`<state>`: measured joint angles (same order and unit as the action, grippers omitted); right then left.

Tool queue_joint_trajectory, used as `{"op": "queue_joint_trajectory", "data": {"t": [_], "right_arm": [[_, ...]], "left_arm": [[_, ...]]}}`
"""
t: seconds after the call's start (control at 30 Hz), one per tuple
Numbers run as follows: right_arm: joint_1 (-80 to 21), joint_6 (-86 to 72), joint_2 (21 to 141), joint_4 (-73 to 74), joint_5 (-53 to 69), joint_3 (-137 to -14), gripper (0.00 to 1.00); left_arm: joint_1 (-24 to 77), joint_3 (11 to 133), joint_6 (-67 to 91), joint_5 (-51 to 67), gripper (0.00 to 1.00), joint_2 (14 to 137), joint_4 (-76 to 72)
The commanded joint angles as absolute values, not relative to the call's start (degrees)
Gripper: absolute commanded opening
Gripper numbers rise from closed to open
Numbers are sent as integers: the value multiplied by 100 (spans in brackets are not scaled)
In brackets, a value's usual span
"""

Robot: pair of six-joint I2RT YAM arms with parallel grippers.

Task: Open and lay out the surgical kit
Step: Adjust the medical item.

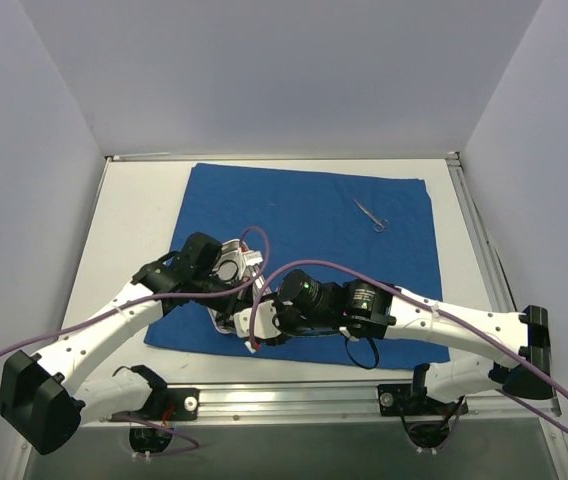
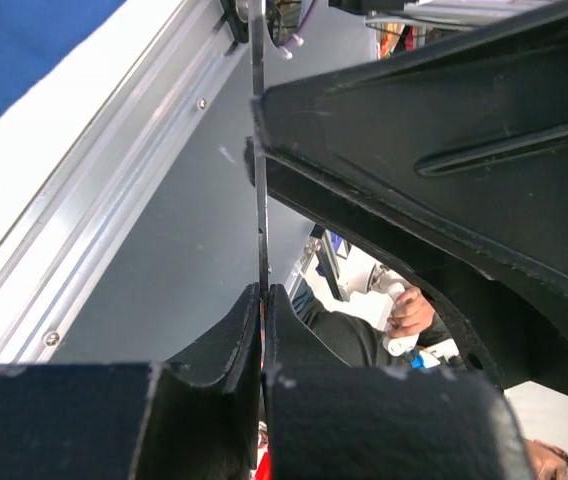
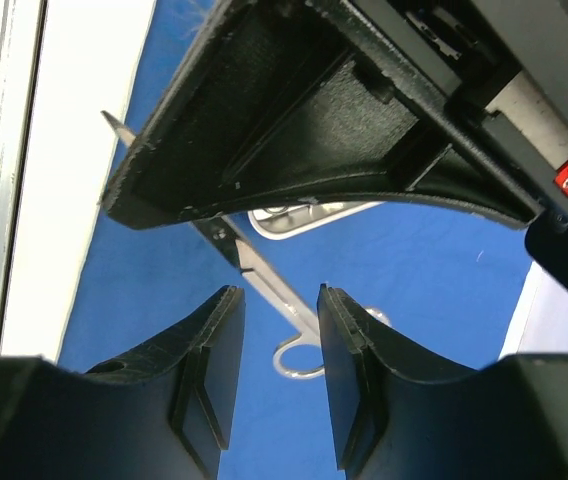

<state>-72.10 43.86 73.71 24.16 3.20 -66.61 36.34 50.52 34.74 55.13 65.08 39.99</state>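
Observation:
The royal-blue cloth (image 1: 304,200) lies spread flat on the white table. My left gripper (image 2: 263,290) is shut on a pair of steel scissors (image 3: 269,290), seen edge-on as a thin blade (image 2: 259,180) in the left wrist view. It holds them above the cloth near its front edge. My right gripper (image 3: 279,290) is open, one finger on each side of the scissors' shank, not touching it. The finger rings (image 3: 299,358) hang below. A piece of the shiny tray rim (image 3: 304,218) shows under the left gripper's fingers. Both grippers meet in the top view (image 1: 249,305).
A second small scissor-like instrument (image 1: 371,215) lies on the far right part of the cloth. The aluminium rail (image 2: 114,170) runs along the table's near edge. White walls enclose the table at left, back and right.

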Motion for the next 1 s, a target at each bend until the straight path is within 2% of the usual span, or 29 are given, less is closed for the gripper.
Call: {"op": "queue_joint_trajectory", "data": {"t": [0.0, 0.23, 0.27, 0.3, 0.37, 0.4, 0.43, 0.47, 0.53, 0.7, 0.83, 0.97], "right_arm": [[-7242, 4482, 7427, 2338, 202, -6759, 37], [-7277, 4526, 7532, 2347, 158, -6724, 35], [-7286, 4518, 7524, 2338, 141, -6706, 32], [-7286, 4500, 7515, 2329, 123, -6689, 21], [-7286, 4456, 7436, 2277, 18, -6610, 12], [-7277, 4404, 7409, 2233, 0, -6566, 0], [-7260, 4369, 7374, 2224, -200, -6531, 0], [-7242, 4316, 7348, 2145, -333, -6452, 0], [-7085, 4149, 7313, 2092, -360, -6381, 0], [-6181, 3727, 7242, 1872, -203, -6319, 0], [-5179, 3446, 7330, 1626, 34, -6354, 0], [-4098, 3261, 7874, 1170, 18, -6486, 0]], "left_arm": [[3726, 5361, 3340, 5766, 2, 6495, 3929], [3797, 5396, 3366, 5862, 2, 6486, 3894], [3797, 5414, 3366, 5862, 2, 6478, 3894], [3806, 5414, 3358, 5854, 2, 6460, 3911], [3788, 5458, 3322, 5836, 2, 6477, 3972], [3771, 5493, 3279, 5679, 6, 6478, 4007], [3744, 5537, 3261, 5539, 17, 6460, 4043], [3657, 5563, 3278, 5407, 38, 6399, 3947], [3499, 5555, 3471, 5204, 49, 6328, 3684], [2553, 5678, 3366, 4387, 58, 6100, 3551], [1900, 5730, 3305, 2783, 60, 5810, 3629], [1784, 5783, 3059, 2311, 63, 5826, 3332]]}}
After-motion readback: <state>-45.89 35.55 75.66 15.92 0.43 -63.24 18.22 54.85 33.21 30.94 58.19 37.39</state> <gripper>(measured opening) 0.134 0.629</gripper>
